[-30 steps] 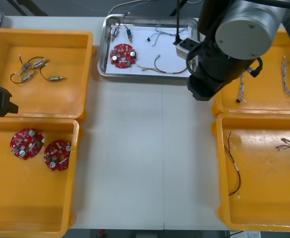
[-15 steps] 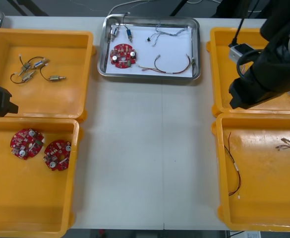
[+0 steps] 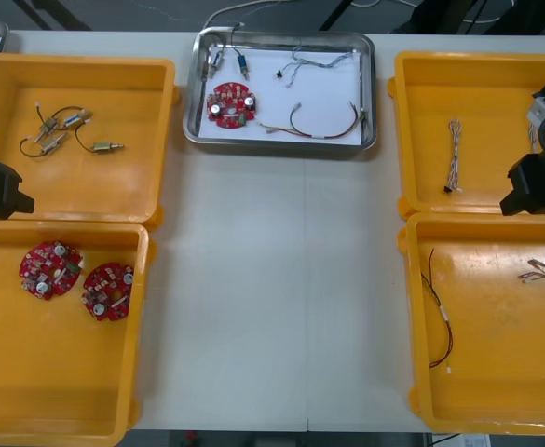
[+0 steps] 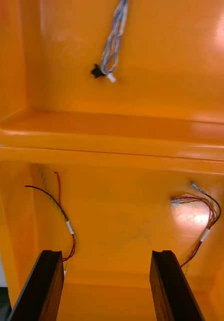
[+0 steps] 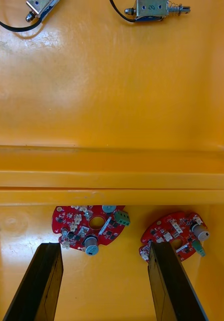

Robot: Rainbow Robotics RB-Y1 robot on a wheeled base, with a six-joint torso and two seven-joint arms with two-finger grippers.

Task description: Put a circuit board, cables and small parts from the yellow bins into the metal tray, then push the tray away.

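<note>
Both hands have their fingers spread with nothing between them: the right hand (image 4: pixel 106 256) hangs over the wall between the two right yellow bins (image 3: pixel 496 102), the left hand (image 5: pixel 104 248) over the wall between the two left yellow bins (image 3: pixel 114 196). At the counter's (image 3: pixel 272 298) far middle sits the metal tray (image 3: pixel 281 144), holding a circuit board (image 3: pixel 231 102), cables (image 3: pixel 319 126) and small metal parts (image 3: pixel 218 60)

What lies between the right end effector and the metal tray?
Front view: the far right yellow bin, holding two twisted blue and white cables, then a strip of bare table. The right end effector hangs open by that bin's near edge.
</note>
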